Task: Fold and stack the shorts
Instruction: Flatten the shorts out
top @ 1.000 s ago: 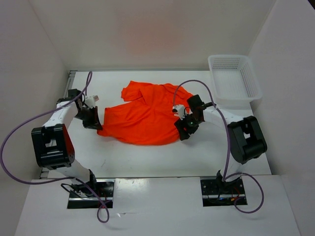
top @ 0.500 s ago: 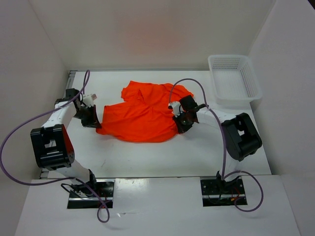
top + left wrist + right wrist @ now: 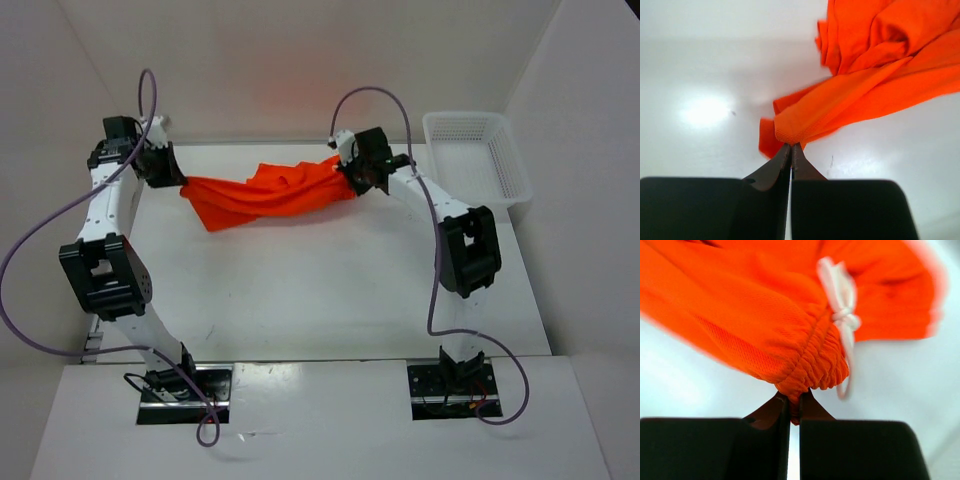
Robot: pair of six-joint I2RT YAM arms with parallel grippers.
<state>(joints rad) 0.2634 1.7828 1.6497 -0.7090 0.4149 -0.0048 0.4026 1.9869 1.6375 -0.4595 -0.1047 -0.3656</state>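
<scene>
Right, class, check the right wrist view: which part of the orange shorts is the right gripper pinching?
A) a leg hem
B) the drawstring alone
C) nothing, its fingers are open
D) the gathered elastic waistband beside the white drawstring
D: the right gripper is shut on the ruffled elastic waistband of the orange shorts, with the knotted white drawstring hanging just beside it.

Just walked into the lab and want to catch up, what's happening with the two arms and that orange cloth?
Both arms hold a pair of bright orange fabric shorts stretched between them over the far part of the white table. The left gripper pinches a bunched fabric edge; the right gripper pinches the elastic waistband beside the white drawstring. The shorts are twisted, not yet folded. A white mesh plastic basket sits far right.
</scene>
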